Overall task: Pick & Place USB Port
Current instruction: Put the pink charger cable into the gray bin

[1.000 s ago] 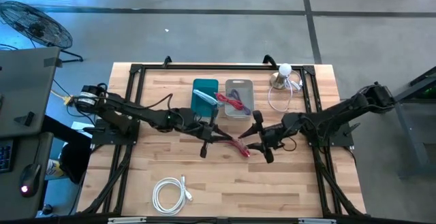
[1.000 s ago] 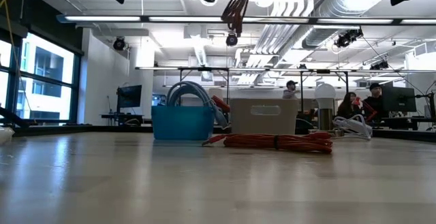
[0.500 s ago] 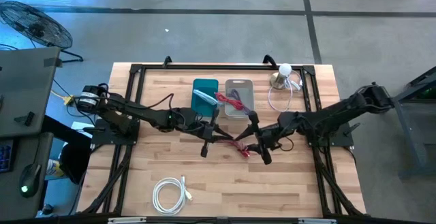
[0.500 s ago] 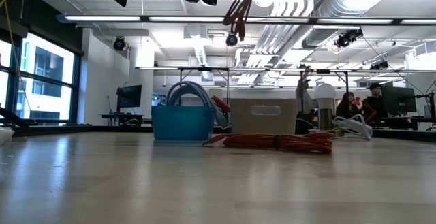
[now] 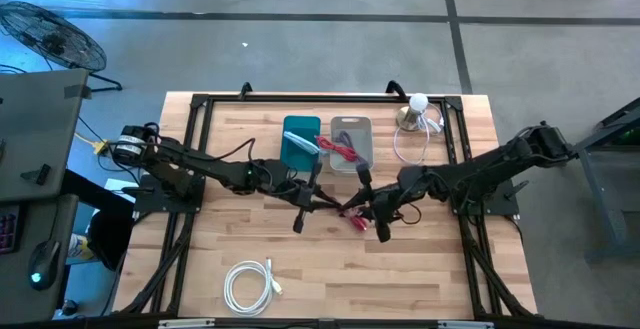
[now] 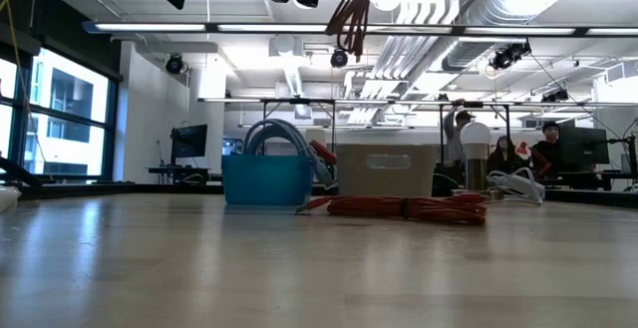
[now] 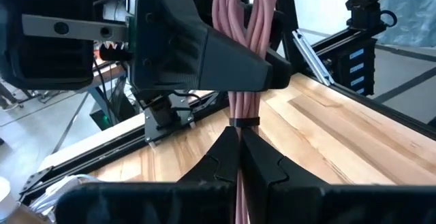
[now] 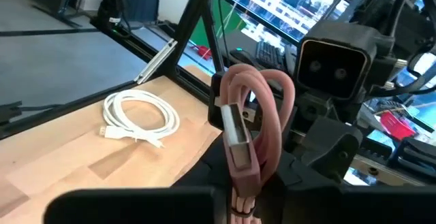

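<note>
- Compared with one second ago, the right gripper (image 5: 366,212) has moved toward the left gripper (image 5: 322,202), and its fingers, which then stood wide on both sides of the pink cable, are now closed on it.
- The pink USB cable bundle (image 5: 352,214) hangs above the middle of the table, between the two grippers, and both hold it: the left gripper is shut on one end, the right gripper is clamped on the other.
- In the high view the long axis of the bundle runs roughly from one gripper to the other, across the table; the end at the right gripper lies a little nearer to the front edge.
- In the right wrist view the loops of the bundle (image 8: 253,115) rise out between the right gripper's fingers, with the flat plug (image 8: 236,125) lying along them.
- In the left wrist view the strands (image 7: 244,60) run straight away from the closed fingers, bound by a dark tie.
- Just behind the grippers stand a blue bin (image 5: 301,141) and a grey bin (image 5: 350,143) side by side; red cable lies over the grey bin's rim.
- Farther, beyond the right gripper at the far corner, there is a small lamp (image 5: 415,110) with a white cord.
- On the other side, near the front edge, lies a coiled white cable (image 5: 249,285), well apart from both grippers.
</note>
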